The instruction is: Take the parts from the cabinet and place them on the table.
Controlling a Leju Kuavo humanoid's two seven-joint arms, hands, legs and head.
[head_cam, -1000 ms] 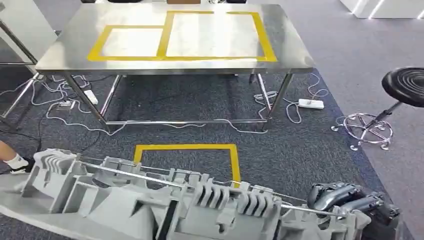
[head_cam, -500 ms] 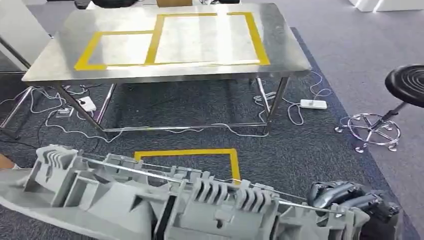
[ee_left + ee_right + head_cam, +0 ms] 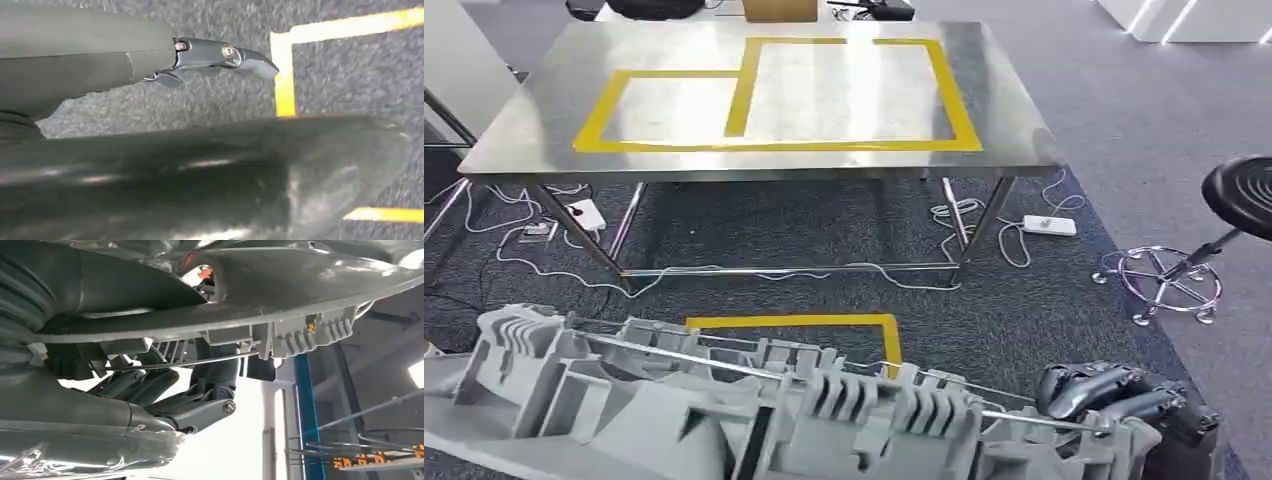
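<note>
A: Part colour?
B: Pale grey plastic all over, w/ a thin silver rod along the top. Looks darker grey in the wrist views.
A: Hands?
B: Right hand dark grey/black, glossy. Left hand has dark metallic fingers, grey cover.
A: Table?
B: Brushed steel, shiny, w/ two yellow tape rectangles on top.
A: Floor?
B: Carpet dark blue-grey, speckled. Yellow tape square on it. White cables & a white power strip.
A: Stool?
B: Black seat w/ ring pattern, chrome base.
</note>
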